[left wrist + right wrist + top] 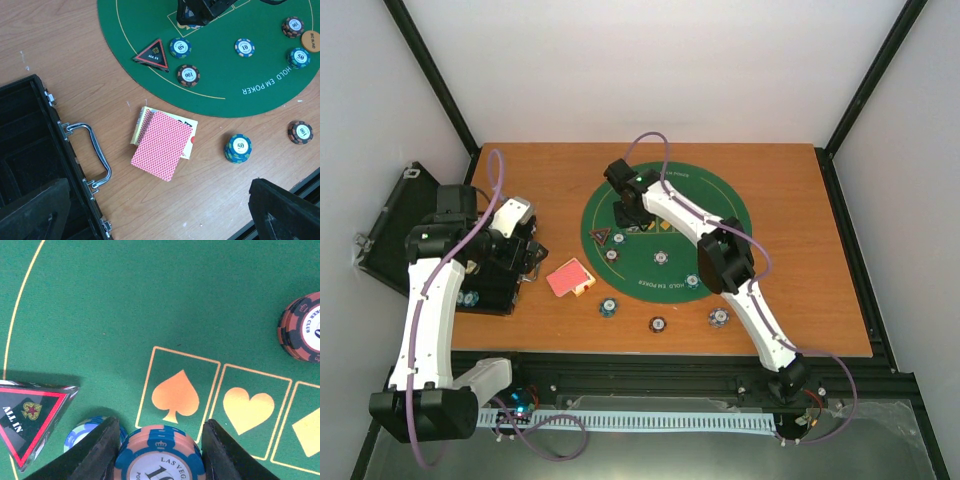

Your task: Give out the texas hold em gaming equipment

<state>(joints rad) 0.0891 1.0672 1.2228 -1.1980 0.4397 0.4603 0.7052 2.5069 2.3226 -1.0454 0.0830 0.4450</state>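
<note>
Over the green poker mat [630, 272], we find the right gripper [160, 434] clenched on an orange-and-blue chip [159, 459], one finger against each side of it, just below the printed spade [175, 396]. Beside that chip, half hidden behind a finger, lies a blue chip [82, 436], and next to it the black, red-edged triangle marker [31, 415] reading ALL IN, which sits at the mat's rim. A red-and-black chip [302, 327] stands well apart at the far side of that wrist view. From the other wrist we see a brown chip [188, 75] marked 100 on the mat near the marker, a blue-and-white-rimmed chip [244, 48] marked 10 farther across the felt, and an orange button disc [311, 41] cut off by the frame edge. The left gripper [157, 200] hangs released, its jaws spread wide, above the bare wood of the table [60, 50]. Below it the red-backed cards [162, 145] lie on the wood between the mat and the black case [25, 150], resting askew on something pale whose edges stick out; we cannot tell whether that is a box or more cards. The case stands open, its metal handle [90, 150] pointing toward the cards. Two more pieces sit off the mat on the wood: a blue-green chip stack [238, 148] marked 50 near the cards, and a second brown chip [300, 132] just outside the mat's rim.
</note>
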